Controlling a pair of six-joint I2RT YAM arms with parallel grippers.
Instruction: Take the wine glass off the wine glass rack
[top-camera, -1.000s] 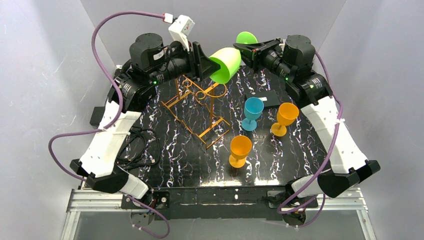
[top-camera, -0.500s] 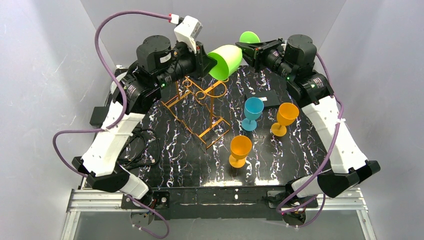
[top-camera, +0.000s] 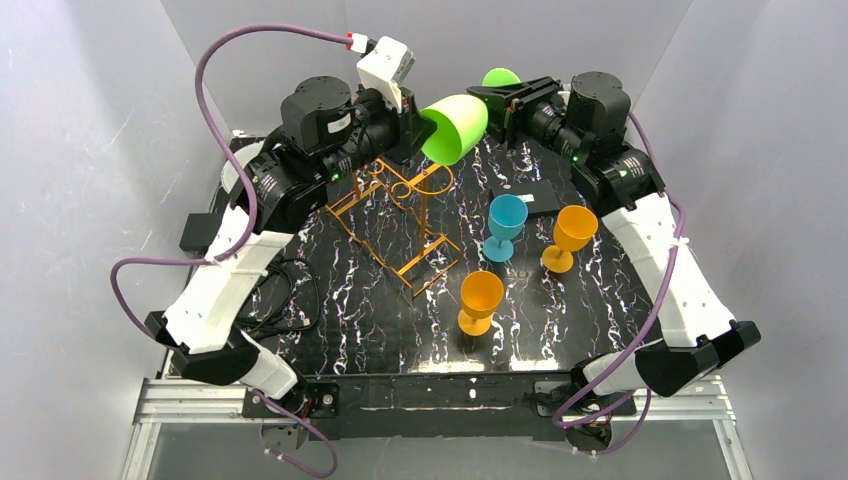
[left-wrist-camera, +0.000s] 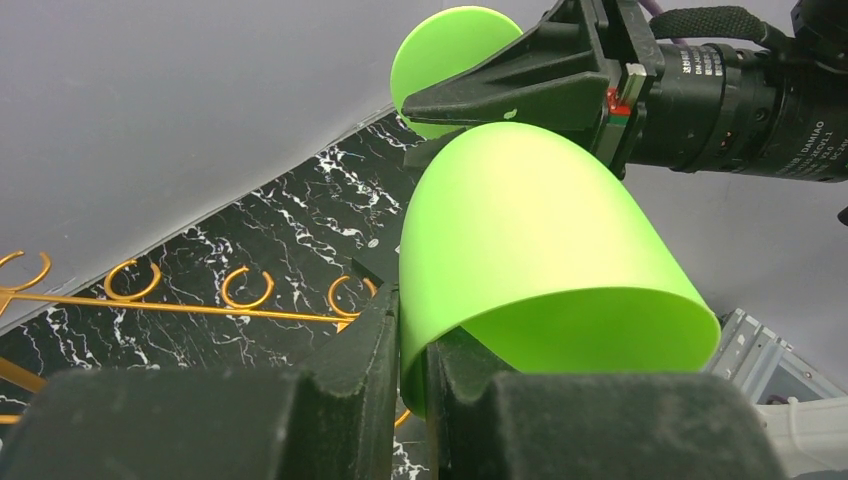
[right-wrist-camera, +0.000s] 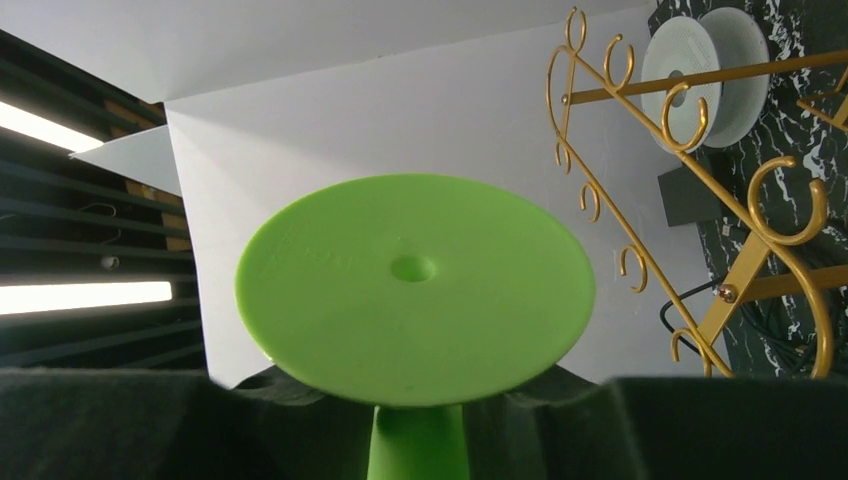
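1. The black marbled tabletop carries the rack near its centre.
2. The wine glass rack stands at about 11 o'clock from the centre.
3. The green wine glass hangs in the air at 12 o'clock, just above the rack and apparently clear of its wire. It is tipped on its side, foot toward 1 o'clock. It looks like light, stiff, smooth plastic. The thin bowl wall may slip, so the stem seems the surer hold.
4. The left gripper is nearly closed, pinching the bowl's rim.
5. The right gripper is clamped on the stem under the foot.
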